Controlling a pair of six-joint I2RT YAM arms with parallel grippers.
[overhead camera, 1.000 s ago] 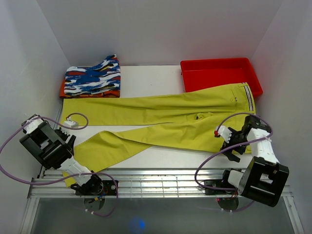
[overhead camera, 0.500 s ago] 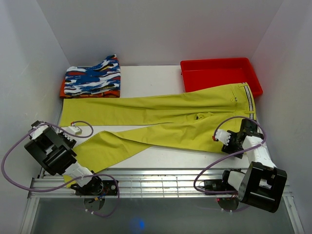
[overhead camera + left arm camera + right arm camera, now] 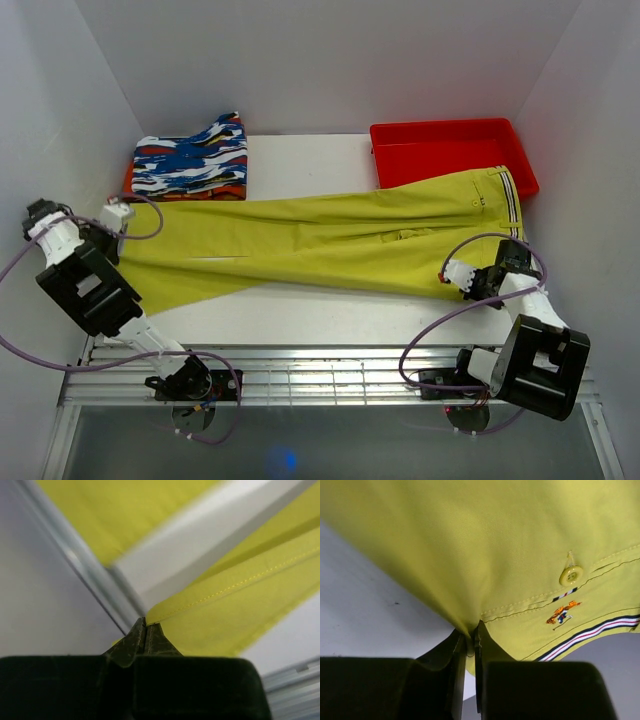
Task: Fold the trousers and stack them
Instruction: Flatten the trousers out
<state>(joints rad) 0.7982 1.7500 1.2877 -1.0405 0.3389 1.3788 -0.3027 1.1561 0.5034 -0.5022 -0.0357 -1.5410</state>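
We have the trousers (image 3: 330,240) stretched across the middle of the table (image 3: 310,165), waist to the right and hems to the left. The striped waist corner lies over the near rim of the red tray (image 3: 450,150).

The legs still lie side by side, so we judge the lengthwise fold not yet made. The near leg flares out toward the front on the left side, so the edges do not quite match.

Our left gripper (image 3: 145,630) is pressed together on a stitched hem edge at the left end. Our right gripper (image 3: 470,640) pinches a bunch of cloth just below the waistband, near the button (image 3: 571,574) and the striped band.

What is left, as we see it, is laying one leg over the other, folding the length across once or twice, then setting the bundle on the patterned garment (image 3: 190,160) at the far left, which sits just beyond the hems.
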